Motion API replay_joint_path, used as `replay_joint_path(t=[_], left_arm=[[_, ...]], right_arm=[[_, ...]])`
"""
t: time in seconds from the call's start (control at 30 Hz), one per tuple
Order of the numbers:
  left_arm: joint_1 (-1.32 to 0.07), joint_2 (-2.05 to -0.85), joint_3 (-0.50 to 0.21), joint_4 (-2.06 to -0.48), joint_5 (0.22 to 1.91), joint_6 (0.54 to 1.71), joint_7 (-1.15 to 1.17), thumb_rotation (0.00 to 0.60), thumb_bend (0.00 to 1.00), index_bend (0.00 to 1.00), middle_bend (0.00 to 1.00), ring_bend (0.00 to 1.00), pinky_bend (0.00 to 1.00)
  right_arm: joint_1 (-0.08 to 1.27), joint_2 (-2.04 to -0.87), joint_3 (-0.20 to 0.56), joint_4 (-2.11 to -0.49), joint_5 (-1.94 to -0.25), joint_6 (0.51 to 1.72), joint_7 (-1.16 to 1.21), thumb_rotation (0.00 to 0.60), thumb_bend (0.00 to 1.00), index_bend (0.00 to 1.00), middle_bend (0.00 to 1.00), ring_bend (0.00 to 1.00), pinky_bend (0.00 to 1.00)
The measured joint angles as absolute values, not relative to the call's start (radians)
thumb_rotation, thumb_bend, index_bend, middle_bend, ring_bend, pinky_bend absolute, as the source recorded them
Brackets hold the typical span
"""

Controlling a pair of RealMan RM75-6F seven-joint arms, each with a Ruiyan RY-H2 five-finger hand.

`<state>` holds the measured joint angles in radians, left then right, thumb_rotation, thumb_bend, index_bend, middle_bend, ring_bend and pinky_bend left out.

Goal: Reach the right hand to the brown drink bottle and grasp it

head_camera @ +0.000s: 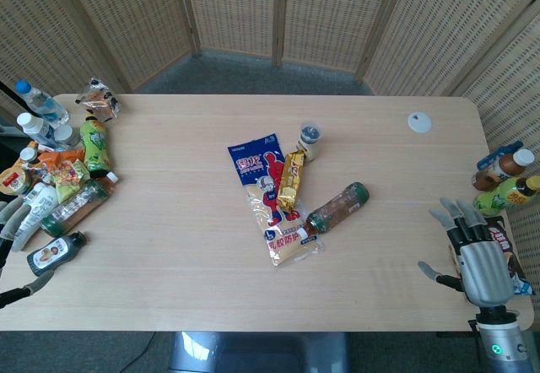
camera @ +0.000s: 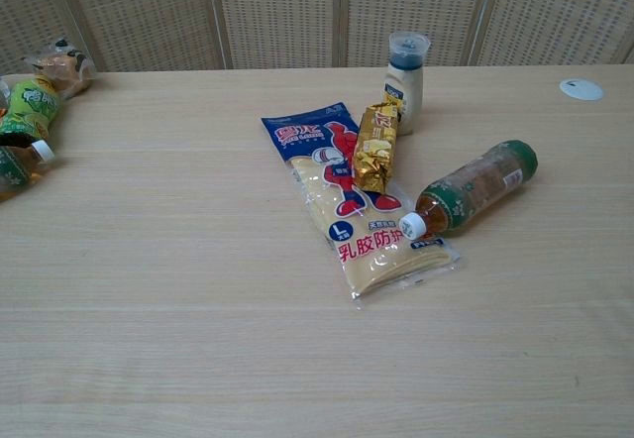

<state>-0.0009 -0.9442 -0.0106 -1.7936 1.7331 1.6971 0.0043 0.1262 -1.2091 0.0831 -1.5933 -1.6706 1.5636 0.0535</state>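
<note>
The brown drink bottle (head_camera: pixel 337 208) lies on its side near the table's middle, white cap toward the glove packet; the chest view shows the same brown drink bottle (camera: pixel 468 188) with its cap on the packet's edge. My right hand (head_camera: pixel 472 256) hovers open over the table's near right edge, fingers spread, well to the right of the bottle and apart from it. My left hand (head_camera: pixel 12 229) shows only partly at the far left edge, fingers apart, holding nothing. Neither hand appears in the chest view.
A blue glove packet (head_camera: pixel 268 196), a gold snack pouch (head_camera: pixel 291 180) and a small capped bottle (head_camera: pixel 309 140) lie beside the brown bottle. Several bottles and snacks crowd the left edge (head_camera: pixel 59 170). Two bottles (head_camera: pixel 504 179) stand at the right edge; a white lid (head_camera: pixel 419 121) lies far right.
</note>
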Motion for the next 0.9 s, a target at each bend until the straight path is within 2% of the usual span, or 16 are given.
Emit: replay_joint_path(t=[0.47, 0.9], left_arm=[[-0.028, -0.979, -0.022, -1.758, 1.730, 1.670, 0.004, 0.600, 0.00, 0.00, 0.00, 0.00, 0.00], [-0.028, -0.984, -0.033, -1.744, 1.696, 1.670, 0.015, 0.600, 0.00, 0.00, 0.00, 0.00, 0.00]], right_arm=[[0.362, -1.336, 0.095, -1.490, -1.672, 1.247, 0.023, 0.600, 0.01, 0.17, 0.05, 0.00, 0.03], [0.555, -1.507, 0.126, -1.210, -1.581, 0.998, 0.052, 0.600, 0.03, 0.19, 0.07, 0.00, 0.03]])
